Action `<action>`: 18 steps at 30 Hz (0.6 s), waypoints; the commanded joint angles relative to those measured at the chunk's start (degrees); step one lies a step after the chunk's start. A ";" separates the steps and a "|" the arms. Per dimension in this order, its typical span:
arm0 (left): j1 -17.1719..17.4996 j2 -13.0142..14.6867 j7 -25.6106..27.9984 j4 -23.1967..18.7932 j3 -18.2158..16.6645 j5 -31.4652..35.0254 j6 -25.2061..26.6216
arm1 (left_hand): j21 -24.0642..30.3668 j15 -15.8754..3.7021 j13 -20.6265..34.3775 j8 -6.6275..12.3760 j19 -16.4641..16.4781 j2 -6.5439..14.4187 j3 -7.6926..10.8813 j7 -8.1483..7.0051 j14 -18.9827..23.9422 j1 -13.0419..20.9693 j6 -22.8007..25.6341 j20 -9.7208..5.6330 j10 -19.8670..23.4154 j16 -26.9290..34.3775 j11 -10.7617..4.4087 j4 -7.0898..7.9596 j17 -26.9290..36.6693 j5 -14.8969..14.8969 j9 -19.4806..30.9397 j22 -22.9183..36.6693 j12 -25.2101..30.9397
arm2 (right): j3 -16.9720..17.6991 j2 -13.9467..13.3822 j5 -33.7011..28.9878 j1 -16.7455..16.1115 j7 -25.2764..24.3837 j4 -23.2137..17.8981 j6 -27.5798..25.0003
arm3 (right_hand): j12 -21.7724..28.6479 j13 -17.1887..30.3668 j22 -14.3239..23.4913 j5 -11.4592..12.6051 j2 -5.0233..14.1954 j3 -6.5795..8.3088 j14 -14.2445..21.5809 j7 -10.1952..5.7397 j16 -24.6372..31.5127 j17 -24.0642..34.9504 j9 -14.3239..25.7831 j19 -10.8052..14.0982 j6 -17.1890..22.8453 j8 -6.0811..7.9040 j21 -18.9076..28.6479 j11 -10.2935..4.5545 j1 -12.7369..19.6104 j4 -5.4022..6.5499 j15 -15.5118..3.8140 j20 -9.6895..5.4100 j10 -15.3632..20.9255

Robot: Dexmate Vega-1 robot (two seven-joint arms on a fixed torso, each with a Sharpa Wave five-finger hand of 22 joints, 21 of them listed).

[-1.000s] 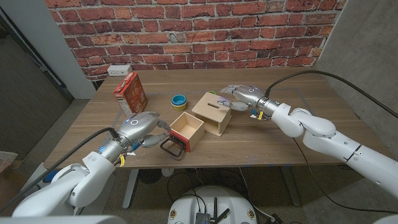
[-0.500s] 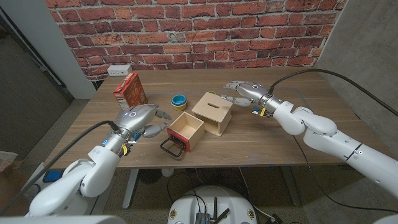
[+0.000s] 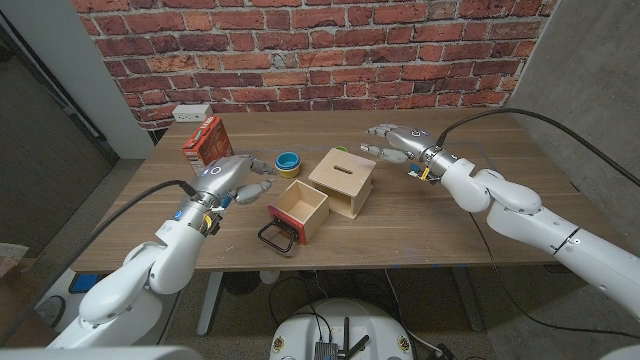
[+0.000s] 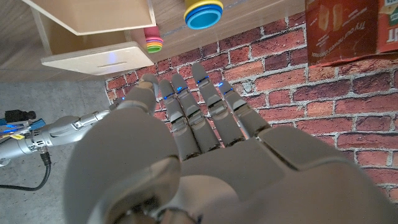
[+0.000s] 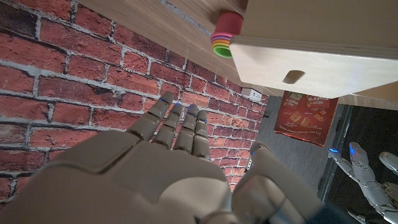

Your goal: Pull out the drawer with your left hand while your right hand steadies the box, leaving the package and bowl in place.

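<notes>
The light wooden box [image 3: 347, 178] stands mid-table, and its drawer [image 3: 299, 209] sticks out toward the front left, a dark loop handle [image 3: 277, 237] at its end. My left hand [image 3: 232, 177] hovers slightly open to the left of the drawer, touching nothing, its fingers close together. My right hand [image 3: 396, 142] hangs open behind and to the right of the box, off its top, holding nothing [image 5: 168, 155]. The blue and yellow bowl [image 3: 288, 163] sits behind the drawer. The red package [image 3: 208, 143] stands upright at the left. Both wrist views catch the box [image 4: 99, 59] [image 5: 317, 56].
A small stack of coloured rings [image 5: 222, 34] [image 4: 153, 43] sits just behind the box. A white power strip [image 3: 192, 112] lies at the table's back left by the brick wall. The drawer handle is close to the table's front edge [image 3: 330, 267].
My left hand has left the drawer handle and risen back-left toward the package. My right hand has lifted off the box top and drawn back to the right. The drawer stays out.
</notes>
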 commanded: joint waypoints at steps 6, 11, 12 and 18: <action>-8.73 0.94 4.65 3.82 7.25 -8.34 4.24 | -0.12 -6.40 0.05 -0.18 0.68 -0.32 0.96 0.19 -1.31 -0.94 -1.46 -9.00 -1.45 -0.03 -0.05 -0.05 0.00 -0.08 0.13 0.10 -0.15 | -0.31 1.11 4.41 2.28 -0.73 3.51 0.52 | 0.39 0.19 0.12 0.41 1.80 0.56 0.24 -0.39 0.05 -0.12 0.17 1.62 0.26 -0.17 0.68 -0.14 0.23 -0.42 -2.20 -0.95 0.18; -10.30 0.64 6.70 4.74 8.52 -11.09 5.26 | -0.05 -6.33 0.08 -0.27 1.00 -0.69 1.19 0.35 -2.45 -1.35 -2.42 -8.98 -2.50 -0.16 0.00 -0.13 -0.05 -0.13 0.16 0.10 -0.20 | -0.12 1.42 5.46 2.14 -1.44 3.82 -0.20 | 0.27 0.20 0.12 0.43 1.82 0.69 0.20 -0.47 0.01 -0.17 0.17 2.01 0.10 -0.23 0.71 -0.24 0.35 -0.54 -1.98 -0.70 -0.18; -10.94 0.06 7.20 5.34 8.83 -12.41 5.20 | -0.06 -6.25 0.09 -0.25 1.12 -0.94 1.29 0.39 -3.23 -1.59 -2.82 -9.02 -3.31 -0.22 0.06 -0.16 -0.07 -0.14 0.18 0.09 -0.29 | 0.11 1.52 5.99 1.89 -1.66 3.82 -0.50 | 0.26 0.20 0.12 0.42 1.83 0.69 0.19 -0.51 0.01 -0.15 0.17 2.04 0.06 -0.24 0.69 -0.19 0.33 -0.53 -1.91 -0.63 -0.20; -12.54 0.43 8.47 6.87 9.95 -16.78 4.92 | -0.23 -6.06 0.15 -0.27 0.99 -1.48 1.29 0.90 -4.73 -3.80 -4.50 -9.13 -4.67 0.02 0.05 0.47 0.00 -0.29 0.16 0.07 -0.03 | 0.81 2.16 8.98 1.34 -2.82 4.46 -0.43 | 0.18 0.22 0.12 0.35 1.77 0.52 -0.23 -0.56 0.02 0.06 0.17 1.89 -0.18 -0.30 0.48 0.19 0.18 -0.55 -0.95 0.13 -0.60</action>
